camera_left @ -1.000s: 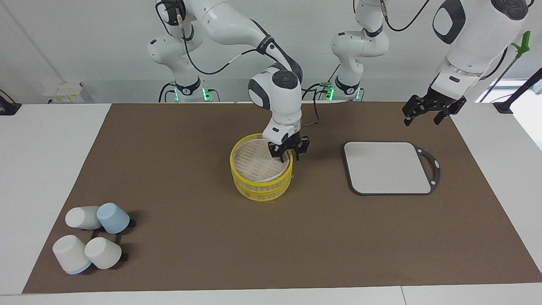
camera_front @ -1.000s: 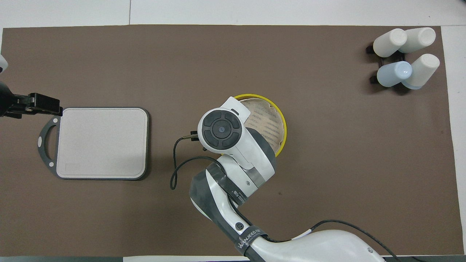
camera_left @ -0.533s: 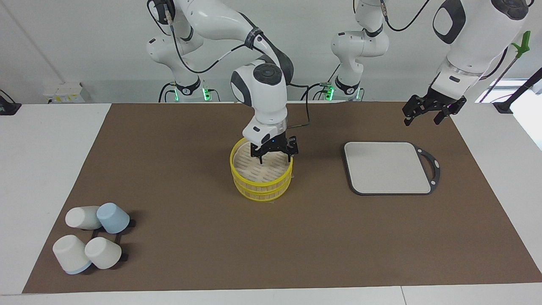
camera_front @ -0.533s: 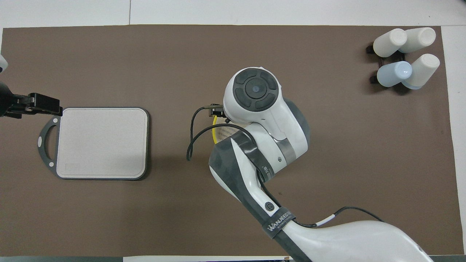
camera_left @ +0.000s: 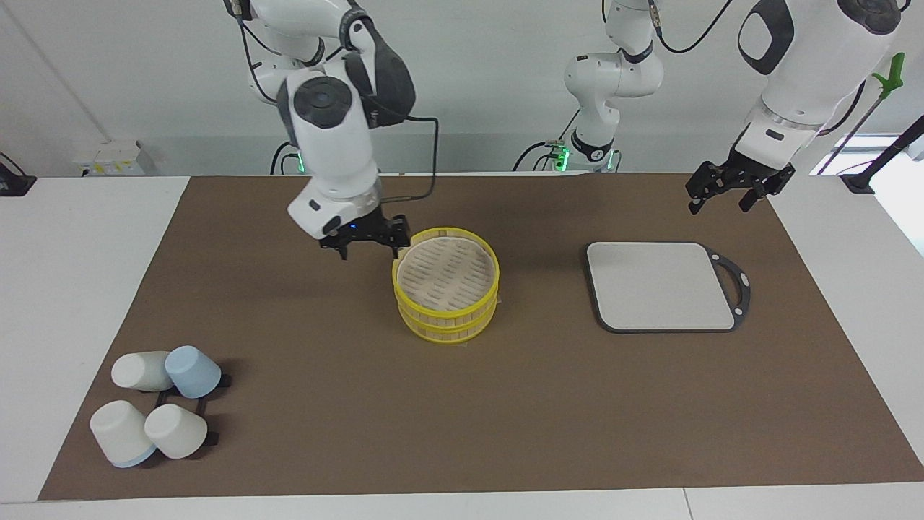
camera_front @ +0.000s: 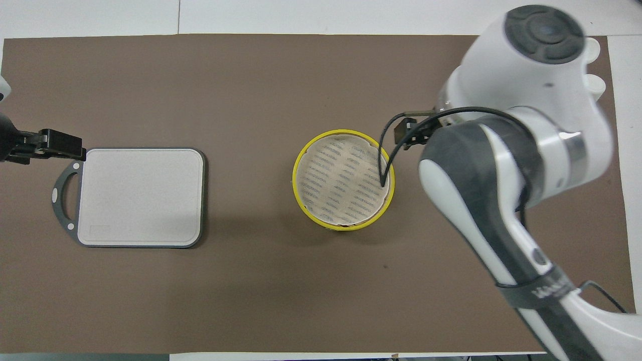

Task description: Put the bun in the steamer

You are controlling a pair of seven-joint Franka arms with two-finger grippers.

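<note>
The right gripper's (camera_left: 369, 244) black fingers stand apart and empty, over bare brown bench (camera_left: 303, 433) just beside the round yellow-rimmed bamboo steamer (camera_left: 446, 283), toward the right arm's end. Its slatted lid is on; no pale bun shows anywhere, so it probably lies inside. The task looks nearly finished: next, clear away. The left gripper (camera_left: 729, 189), fingers apart, waits near the grey square board (camera_left: 660, 285).

High facing and overhead views

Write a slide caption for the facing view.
Right claw hangs open beside the lidded steamer; left claw waits near the board.
</note>
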